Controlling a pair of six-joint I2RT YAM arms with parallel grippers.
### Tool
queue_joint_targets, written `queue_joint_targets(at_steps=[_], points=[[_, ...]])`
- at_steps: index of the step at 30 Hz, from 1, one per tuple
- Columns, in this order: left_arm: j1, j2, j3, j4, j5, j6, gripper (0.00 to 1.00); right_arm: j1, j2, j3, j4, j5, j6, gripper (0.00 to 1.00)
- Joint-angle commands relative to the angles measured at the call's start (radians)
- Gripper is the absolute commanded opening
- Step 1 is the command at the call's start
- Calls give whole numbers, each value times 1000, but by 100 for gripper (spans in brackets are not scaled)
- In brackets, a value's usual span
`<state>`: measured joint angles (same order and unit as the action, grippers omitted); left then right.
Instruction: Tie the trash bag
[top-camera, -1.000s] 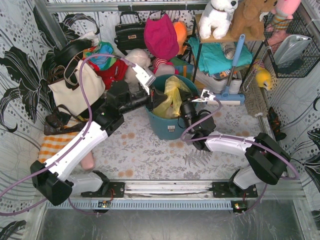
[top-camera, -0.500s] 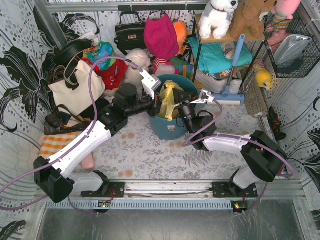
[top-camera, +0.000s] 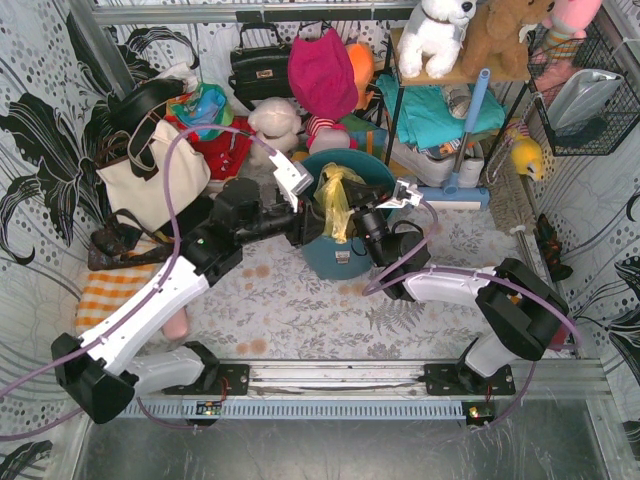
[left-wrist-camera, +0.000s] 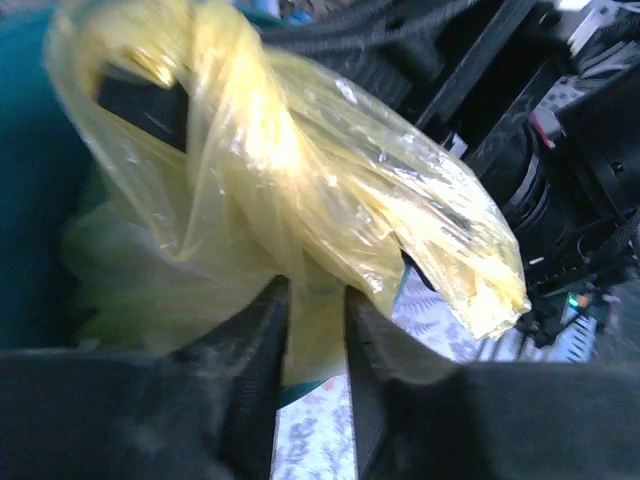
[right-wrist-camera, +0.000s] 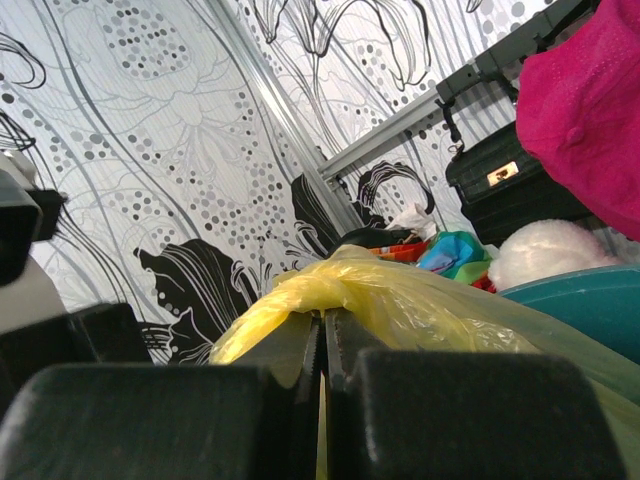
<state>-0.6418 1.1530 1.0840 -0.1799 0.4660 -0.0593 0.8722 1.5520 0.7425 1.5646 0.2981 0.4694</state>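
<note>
The trash bag (top-camera: 335, 196), thin yellow-green plastic, stands in the round teal bin (top-camera: 335, 258), its top gathered into a twisted bundle. My left gripper (top-camera: 308, 222) reaches in from the left. In the left wrist view its fingers (left-wrist-camera: 255, 360) stand narrowly apart with the bag hanging beyond the tips (left-wrist-camera: 315, 290). My right gripper (top-camera: 352, 212) comes in from the right. In the right wrist view it is shut (right-wrist-camera: 322, 318) on a fold of the bag (right-wrist-camera: 400, 295), which drapes over its tips. The bag's contents are hidden.
A cream canvas tote (top-camera: 150, 175) leans at the left. A black handbag (top-camera: 258, 65), a pink hat (top-camera: 322, 72) and a white plush (top-camera: 270, 125) crowd behind the bin. A shelf with plush toys (top-camera: 440, 30), a blue-handled mop (top-camera: 465, 140) and a wire basket (top-camera: 585, 100) stand at the right.
The bag's top has gone from a loose upright flap to a tighter twisted bundle. My left arm moved down a little. My right gripper moved a little left, closer to the bundle.
</note>
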Motion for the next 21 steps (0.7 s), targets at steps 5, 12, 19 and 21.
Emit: queue_joint_targets(at_steps=[5,12,19,21], points=[[-7,-152,-22,47,-265,6,47,4,7,29,132,-155,55,0],[-6,-269,-72,125,-446,-33,48,4,36,82,135,-273,97,0],[-7,-273,-82,212,-524,-135,57,4,49,111,134,-297,89,0],[-7,-246,-70,217,-506,-146,59,4,50,119,133,-301,84,0]])
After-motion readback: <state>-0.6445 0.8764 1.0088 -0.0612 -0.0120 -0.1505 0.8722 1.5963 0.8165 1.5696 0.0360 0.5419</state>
